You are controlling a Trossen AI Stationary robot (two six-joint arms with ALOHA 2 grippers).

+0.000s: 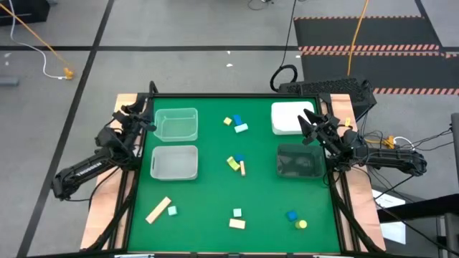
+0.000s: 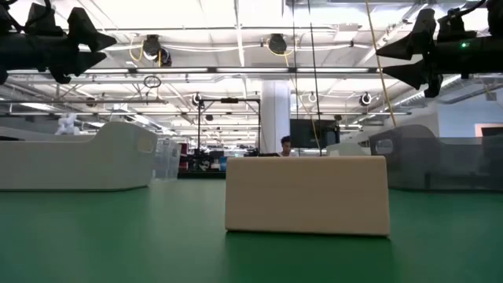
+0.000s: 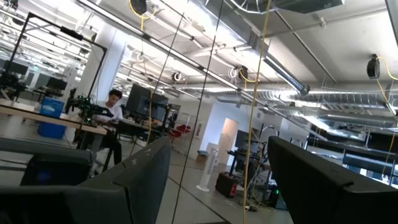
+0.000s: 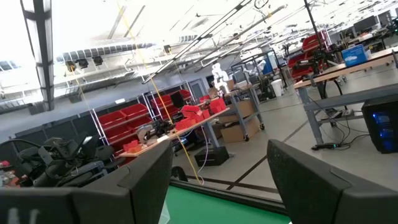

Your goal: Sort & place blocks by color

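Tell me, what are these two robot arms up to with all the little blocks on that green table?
Nothing is being handled right now. Both arms are raised at the table's edges: the left gripper beside the clear bins, the right gripper between the white bin and the dark bin. Both have open, empty fingers. The blocks, tan, blue, yellow and mint, lie scattered on the green mat, none sorted into a bin yet.

Two dark fingers (image 4: 311, 180) stand apart with nothing between them, above a strip of green table (image 4: 217, 208). Farther off are red shelves (image 4: 127, 121), workbenches (image 4: 348, 71) and cardboard boxes (image 4: 233, 127).
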